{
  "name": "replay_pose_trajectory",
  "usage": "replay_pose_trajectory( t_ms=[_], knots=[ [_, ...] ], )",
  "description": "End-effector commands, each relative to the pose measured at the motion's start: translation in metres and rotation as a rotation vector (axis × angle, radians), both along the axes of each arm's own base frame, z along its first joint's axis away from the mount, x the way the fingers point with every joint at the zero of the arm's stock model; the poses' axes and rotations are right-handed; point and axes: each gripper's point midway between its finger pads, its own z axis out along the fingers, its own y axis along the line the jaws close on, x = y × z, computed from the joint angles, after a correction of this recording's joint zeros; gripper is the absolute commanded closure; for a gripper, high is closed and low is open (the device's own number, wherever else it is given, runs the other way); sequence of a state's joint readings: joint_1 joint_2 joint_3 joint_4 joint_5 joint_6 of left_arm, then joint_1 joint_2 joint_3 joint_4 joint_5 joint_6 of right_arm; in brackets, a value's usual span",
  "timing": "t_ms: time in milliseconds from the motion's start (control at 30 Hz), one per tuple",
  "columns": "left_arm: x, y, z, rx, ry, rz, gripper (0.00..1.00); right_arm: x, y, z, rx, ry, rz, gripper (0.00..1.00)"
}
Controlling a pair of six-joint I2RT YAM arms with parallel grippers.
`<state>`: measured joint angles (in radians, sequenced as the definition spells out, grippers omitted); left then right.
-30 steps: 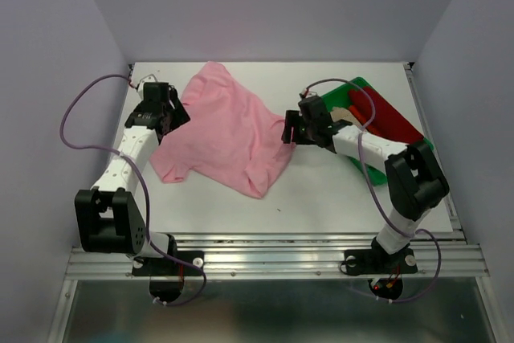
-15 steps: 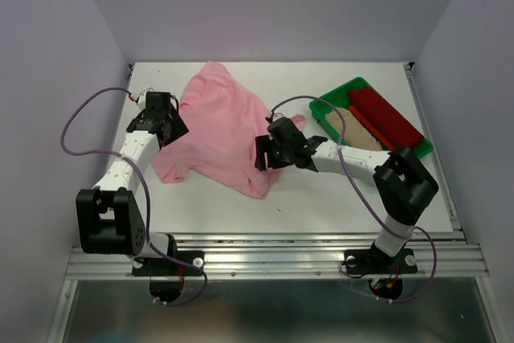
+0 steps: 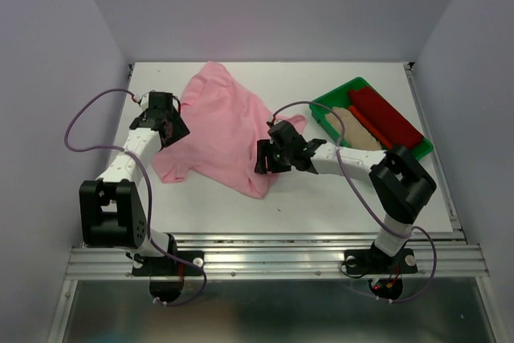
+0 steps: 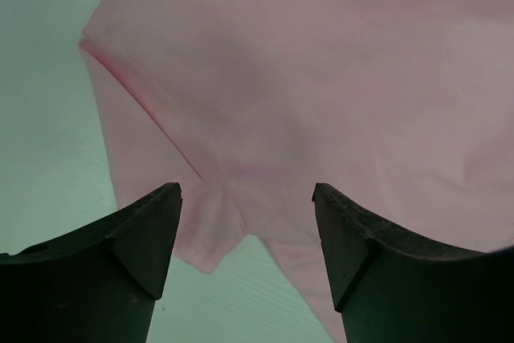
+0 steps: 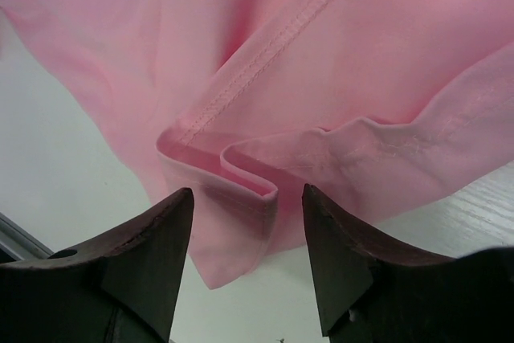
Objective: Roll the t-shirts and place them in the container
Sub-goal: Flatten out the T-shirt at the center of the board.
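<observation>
White table [image 3: 321, 190], walled on three sides. Light pink t-shirt [image 3: 221, 130] spread crumpled over left-centre of table, one sleeve toward left gripper, hem corner pointing to near edge. Green tray [image 3: 356, 83] at right rear, close to pink shirt. In tray: dark red shirt [image 3: 389, 118] rolled, beige shirt [image 3: 353, 128] beside it. Left gripper [image 4: 246, 198] at shirt's left edge by sleeve, jaws apart, nothing clamped. Right gripper [image 5: 247, 198] at shirt's right hem, jaws apart, folded hem lying loose just ahead of fingertips.
</observation>
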<state>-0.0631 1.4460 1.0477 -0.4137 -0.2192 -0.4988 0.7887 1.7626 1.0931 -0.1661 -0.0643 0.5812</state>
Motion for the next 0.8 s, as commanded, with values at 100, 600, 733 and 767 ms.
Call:
replay_pose_trajectory(
  t_ms=[100, 600, 733, 767],
  knots=[
    [0.014, 0.004, 0.022, 0.011, -0.069, 0.010, 0.23, -0.003, 0.003, -0.003, 0.037, 0.007, -0.017, 0.67],
    [0.049, -0.005, 0.060, -0.012, -0.145, -0.041, 0.22, 0.029, -0.088, 0.096, -0.019, -0.239, -0.242, 0.99],
    [0.049, -0.008, 0.058, -0.026, -0.143, -0.053, 0.22, -0.013, -0.106, 0.078, -0.002, -0.117, -0.261, 0.99],
    [0.048, -0.009, 0.056, -0.031, -0.142, -0.055, 0.22, -0.038, -0.112, 0.054, -0.035, -0.051, -0.250, 0.99]
  ],
)
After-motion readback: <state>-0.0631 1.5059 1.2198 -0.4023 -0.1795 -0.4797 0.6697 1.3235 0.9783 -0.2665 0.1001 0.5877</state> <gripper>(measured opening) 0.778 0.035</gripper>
